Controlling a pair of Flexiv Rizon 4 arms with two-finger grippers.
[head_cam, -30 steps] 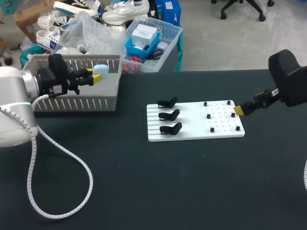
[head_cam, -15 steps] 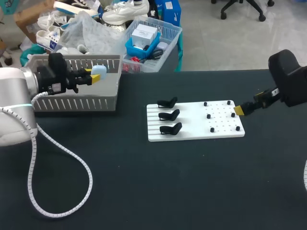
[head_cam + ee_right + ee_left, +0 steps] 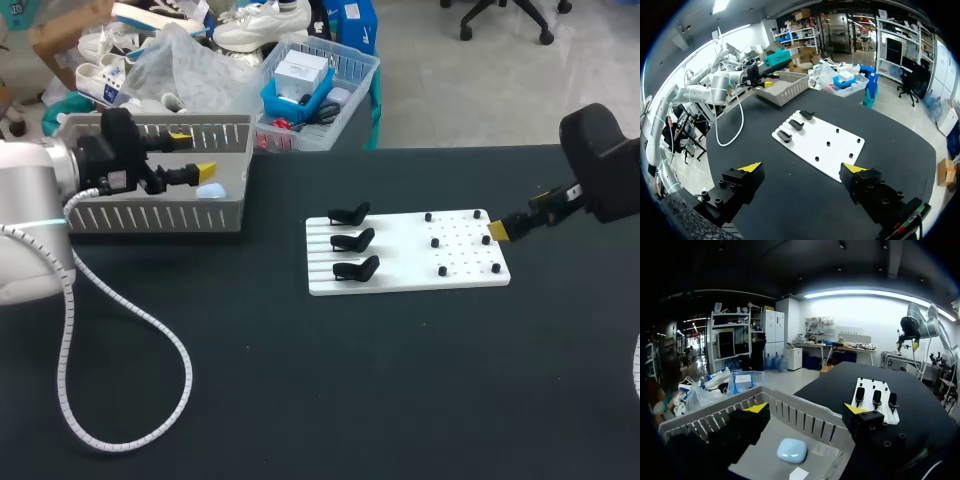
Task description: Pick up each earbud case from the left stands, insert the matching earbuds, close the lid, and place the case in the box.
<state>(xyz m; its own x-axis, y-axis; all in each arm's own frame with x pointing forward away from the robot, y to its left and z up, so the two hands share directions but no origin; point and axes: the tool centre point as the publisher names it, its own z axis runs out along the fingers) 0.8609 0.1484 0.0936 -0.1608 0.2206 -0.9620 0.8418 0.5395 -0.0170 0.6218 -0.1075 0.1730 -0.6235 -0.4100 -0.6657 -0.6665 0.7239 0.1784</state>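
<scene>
Now loose from the left end effector (image 3: 192,152), fingers apart: earbud case (image 3: 210,190) inside box (image 3: 150,215).

case (image 3: 210,190) in box (image 3: 160,216) | left pincer (image 3: 192,152) above case | board (image 3: 420,272) right of box | stands (image 3: 352,241) on board's left

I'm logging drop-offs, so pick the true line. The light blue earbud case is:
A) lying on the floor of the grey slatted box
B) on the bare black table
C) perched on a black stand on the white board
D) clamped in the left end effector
A: the light blue earbud case lies loose on the floor of the grey slatted box, under the left end effector, whose yellow tips stand apart and touch nothing.
</scene>
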